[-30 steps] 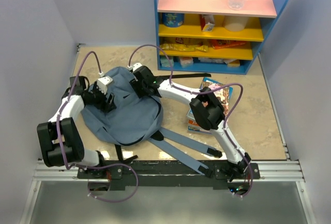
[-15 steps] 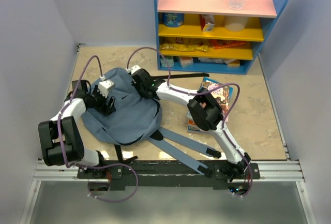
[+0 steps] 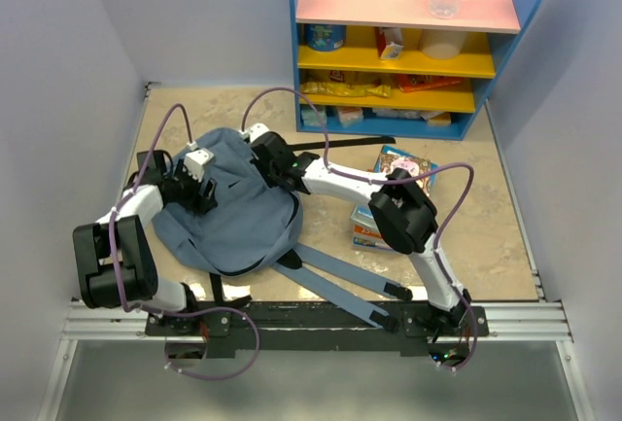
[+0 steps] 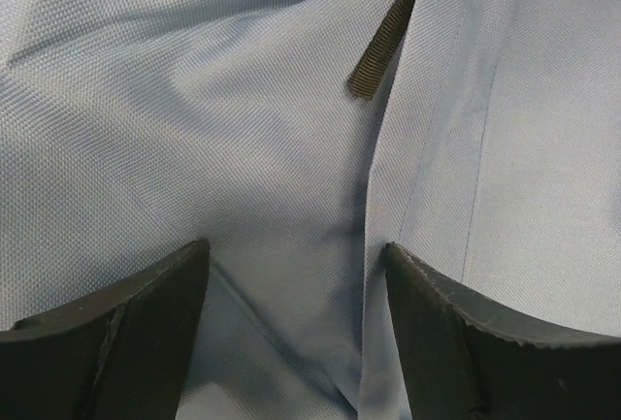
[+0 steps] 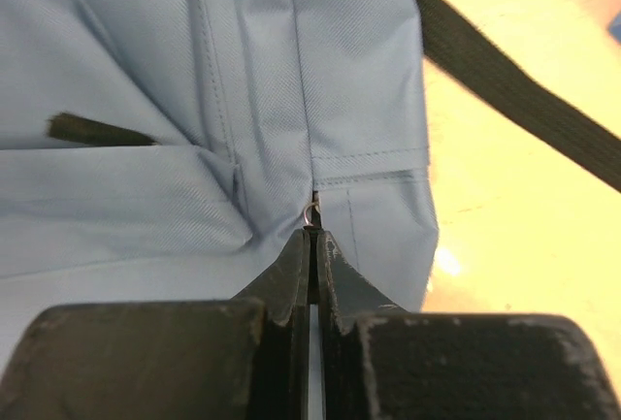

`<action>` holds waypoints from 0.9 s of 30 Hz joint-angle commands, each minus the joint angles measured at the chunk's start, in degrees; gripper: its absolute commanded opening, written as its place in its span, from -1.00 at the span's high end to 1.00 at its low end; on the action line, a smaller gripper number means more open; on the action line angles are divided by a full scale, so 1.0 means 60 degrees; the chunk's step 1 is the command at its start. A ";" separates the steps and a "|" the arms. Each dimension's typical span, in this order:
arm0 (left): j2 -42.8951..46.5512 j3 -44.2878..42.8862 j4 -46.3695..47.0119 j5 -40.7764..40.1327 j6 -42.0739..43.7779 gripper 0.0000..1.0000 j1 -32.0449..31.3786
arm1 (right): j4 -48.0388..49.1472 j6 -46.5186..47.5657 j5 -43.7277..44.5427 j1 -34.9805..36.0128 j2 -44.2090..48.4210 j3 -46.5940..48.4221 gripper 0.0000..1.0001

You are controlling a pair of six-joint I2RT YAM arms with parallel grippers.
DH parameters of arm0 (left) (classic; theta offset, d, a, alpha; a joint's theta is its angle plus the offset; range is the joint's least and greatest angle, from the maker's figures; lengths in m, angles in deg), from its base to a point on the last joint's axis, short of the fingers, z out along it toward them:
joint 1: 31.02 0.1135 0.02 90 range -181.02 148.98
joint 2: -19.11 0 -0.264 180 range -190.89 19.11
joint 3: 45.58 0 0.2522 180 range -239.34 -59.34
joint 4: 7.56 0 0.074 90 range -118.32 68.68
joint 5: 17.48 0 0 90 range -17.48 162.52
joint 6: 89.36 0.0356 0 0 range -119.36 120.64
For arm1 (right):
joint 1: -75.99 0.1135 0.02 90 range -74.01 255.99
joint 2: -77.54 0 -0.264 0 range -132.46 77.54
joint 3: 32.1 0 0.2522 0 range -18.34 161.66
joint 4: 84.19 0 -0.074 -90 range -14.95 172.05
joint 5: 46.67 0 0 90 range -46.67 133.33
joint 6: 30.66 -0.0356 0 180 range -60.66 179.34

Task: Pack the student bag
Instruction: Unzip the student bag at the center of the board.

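The student bag point(image 3: 233, 217), grey-blue fabric, lies flat on the left of the table. My right gripper point(image 3: 267, 154) is at its far top edge. In the right wrist view the right gripper point(image 5: 312, 234) is shut on the bag's small zipper pull point(image 5: 311, 214), whose metal ring shows just past the tips. My left gripper point(image 3: 199, 188) rests on the bag's left side. In the left wrist view it point(image 4: 296, 250) stands open over creased bag fabric point(image 4: 243, 100), a seam fold between its fingers and a dark webbing tab point(image 4: 383, 47) ahead.
Colourful books point(image 3: 394, 166) lie right of the bag, partly under my right arm. A black webbing strap point(image 3: 340, 142) runs toward the blue shelf unit point(image 3: 408, 42) at the back. Padded shoulder straps point(image 3: 340, 280) trail toward the near edge. Walls stand close on both sides.
My right gripper has closed from open onto the zipper pull, and its elbow has swung right. The left gripper has stayed open in place.
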 commanded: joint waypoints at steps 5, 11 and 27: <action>0.0170 -0.0613 0.0120 -0.0031 -0.0767 -0.57 -0.0593 | 0.0658 -0.0574 -0.0409 0.0000 0.1569 -0.0764 1.00; 0.0667 -0.1697 -0.0438 0.0803 -0.1733 -0.72 -0.1091 | 0.0805 -0.0969 -0.0482 0.0015 0.2170 -0.1598 1.00; -0.3094 -0.3133 0.2535 -0.1670 -0.3200 -0.62 -0.3699 | 0.1157 -0.1351 -0.0366 0.0015 0.2873 -0.2728 1.00</action>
